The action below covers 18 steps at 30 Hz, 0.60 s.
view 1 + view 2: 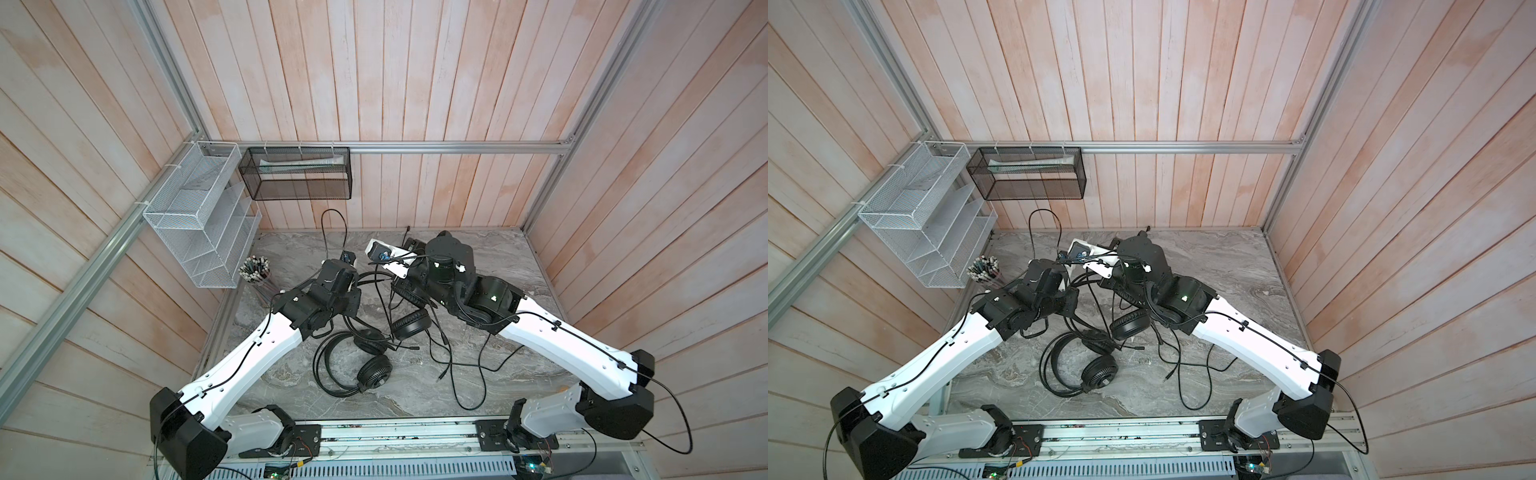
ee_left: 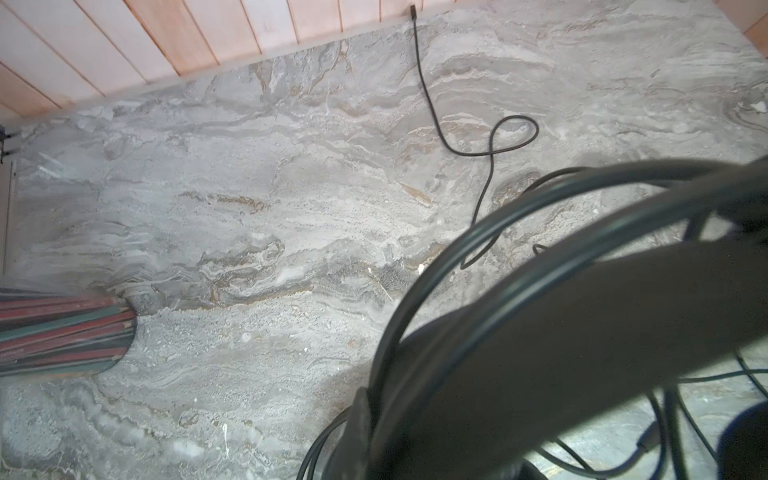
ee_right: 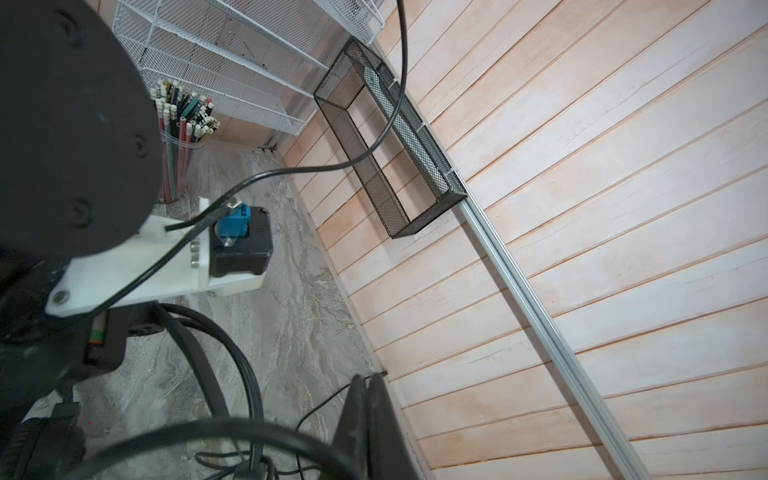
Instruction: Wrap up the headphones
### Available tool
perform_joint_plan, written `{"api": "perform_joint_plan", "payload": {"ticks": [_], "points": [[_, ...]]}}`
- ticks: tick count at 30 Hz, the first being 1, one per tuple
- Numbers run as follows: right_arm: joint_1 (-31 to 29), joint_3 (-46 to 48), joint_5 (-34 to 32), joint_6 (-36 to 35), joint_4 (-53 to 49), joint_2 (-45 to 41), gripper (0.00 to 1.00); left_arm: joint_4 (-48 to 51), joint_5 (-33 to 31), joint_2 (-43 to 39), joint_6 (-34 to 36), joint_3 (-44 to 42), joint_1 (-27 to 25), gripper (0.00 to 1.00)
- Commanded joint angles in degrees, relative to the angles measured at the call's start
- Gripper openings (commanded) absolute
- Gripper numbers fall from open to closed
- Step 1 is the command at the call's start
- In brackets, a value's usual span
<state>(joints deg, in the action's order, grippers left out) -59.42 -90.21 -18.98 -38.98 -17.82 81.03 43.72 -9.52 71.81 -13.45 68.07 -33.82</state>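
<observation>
Headphones (image 1: 376, 370) tangle midway on the counter (image 1: 519, 266), its right side open. Left hand (image 1: 354, 286) seems clamped on one raised headband (image 2: 561, 332); right hand (image 3: 368, 415) is pressed together near the back wall (image 3: 540, 249). Cup (image 1: 266, 291) holds pencils (image 1: 254, 266).

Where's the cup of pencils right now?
In both top views the cup of pencils stands near the back left corner of the table, below the white wire rack, left of the left arm.

Headband (image 2: 582, 316) blurred, cut off by edge; pencil cup (image 2: 62, 332) cut off.
</observation>
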Motion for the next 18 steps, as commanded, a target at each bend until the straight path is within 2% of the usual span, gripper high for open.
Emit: {"api": "perform_joint_plan", "payload": {"ticks": [1, 4, 9, 14, 18], "points": [[-1.6, 2.0, 1.0, 0.7, 1.3, -3.3, 0.00, -1.8, 11.2, -0.6, -6.3, 1.0, 7.0, 0.00], [-2.4, 3.8, 0.0, 0.8, 2.9, -4.8, 0.00, -1.9, 13.7, -0.4, -7.9, 1.2, 10.3, 0.00], [-2.6, 4.3, -0.8, -0.1, 3.8, -4.6, 0.00, -2.2, 17.5, 1.7, -7.5, 2.5, 10.6, 0.00], [-0.5, 2.2, -1.6, -1.0, 4.2, -2.3, 0.00, -1.9, 14.6, 1.7, -6.5, 1.8, 9.1, 0.00], [1.2, 0.1, -0.6, -0.4, 4.5, -0.6, 0.00, -1.0, 11.0, 2.1, -5.1, 1.8, 5.8, 0.00]]}}
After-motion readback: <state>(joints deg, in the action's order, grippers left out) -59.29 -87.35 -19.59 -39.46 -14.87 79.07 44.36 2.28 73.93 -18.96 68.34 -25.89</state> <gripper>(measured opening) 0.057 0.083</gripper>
